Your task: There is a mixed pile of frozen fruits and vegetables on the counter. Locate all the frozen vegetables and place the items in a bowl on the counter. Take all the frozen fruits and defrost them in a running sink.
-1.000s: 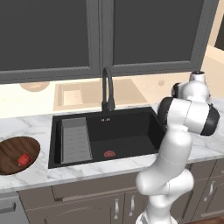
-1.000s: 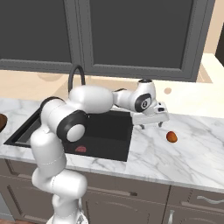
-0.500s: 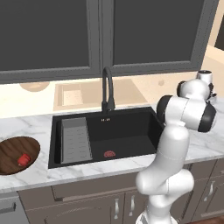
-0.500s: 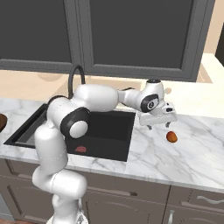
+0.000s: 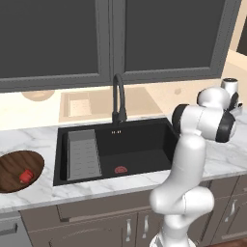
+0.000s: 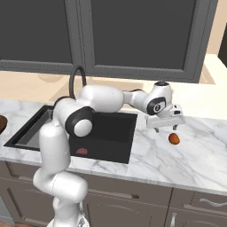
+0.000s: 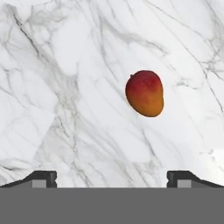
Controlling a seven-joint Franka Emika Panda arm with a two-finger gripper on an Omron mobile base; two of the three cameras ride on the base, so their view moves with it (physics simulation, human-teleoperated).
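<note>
**Frozen fruit awaits pickup right of the sink**

Frozen fruit, an orange-red round piece (image 7: 145,93), lies alone on the white marble counter (image 6: 195,155), well to the right of the black sink (image 5: 135,149). The robot's gripper (image 6: 165,129) hangs above and just to the left of it, jaws spread wide with nothing between them; in the hand view the two finger tips (image 7: 42,178) stand far apart at the bottom, and the fruit sits above them, nearer the right tip than the left. At the far left of the counter the wooden bowl (image 5: 9,166) holds a small red chunk (image 5: 26,176), apparently one of the vegetables, though it is too small to make out clearly.

The step in hand looks to be the reach for a fruit bound for the sink. The next move would call for centring the open jaws over the fruit, lowering until the tips bracket it, and closing gently, since a rounded piece could roll on the smooth stone.

Compared with half a second ago, the hand has travelled a little farther right along the counter, closing on the fruit, which has not shifted.
</note>
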